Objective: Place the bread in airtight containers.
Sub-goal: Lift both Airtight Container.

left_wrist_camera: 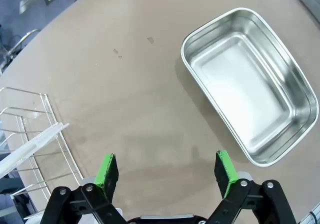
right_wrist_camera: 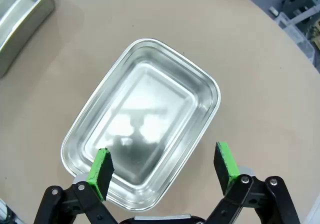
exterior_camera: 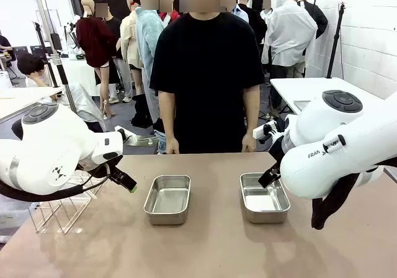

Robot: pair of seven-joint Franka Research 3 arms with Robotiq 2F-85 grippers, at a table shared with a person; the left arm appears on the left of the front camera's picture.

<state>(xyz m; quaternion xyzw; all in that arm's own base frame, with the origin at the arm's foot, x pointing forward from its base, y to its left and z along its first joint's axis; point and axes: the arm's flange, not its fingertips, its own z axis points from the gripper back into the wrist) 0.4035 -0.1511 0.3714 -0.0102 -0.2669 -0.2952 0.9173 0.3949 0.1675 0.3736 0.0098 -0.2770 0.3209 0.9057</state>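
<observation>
Two airtight containers, shiny steel tins without lids, sit empty on the brown table: one left of centre [exterior_camera: 167, 198] and one right of centre [exterior_camera: 263, 197]. My left gripper [left_wrist_camera: 167, 169] hangs open above bare table, with the left tin [left_wrist_camera: 250, 84] ahead and to its right. In the front view its green-tipped finger [exterior_camera: 131, 187] shows left of that tin. My right gripper [right_wrist_camera: 162, 164] is open directly over the near end of the right tin [right_wrist_camera: 145, 119]; the other tin's corner [right_wrist_camera: 20, 14] shows at top left. The bread is out of view.
A white wire rack [exterior_camera: 59, 206] stands at the table's left edge, also in the left wrist view [left_wrist_camera: 30, 139]. A person in a black shirt [exterior_camera: 208, 73] stands at the far side, hands [exterior_camera: 172, 146] hanging by the table edge.
</observation>
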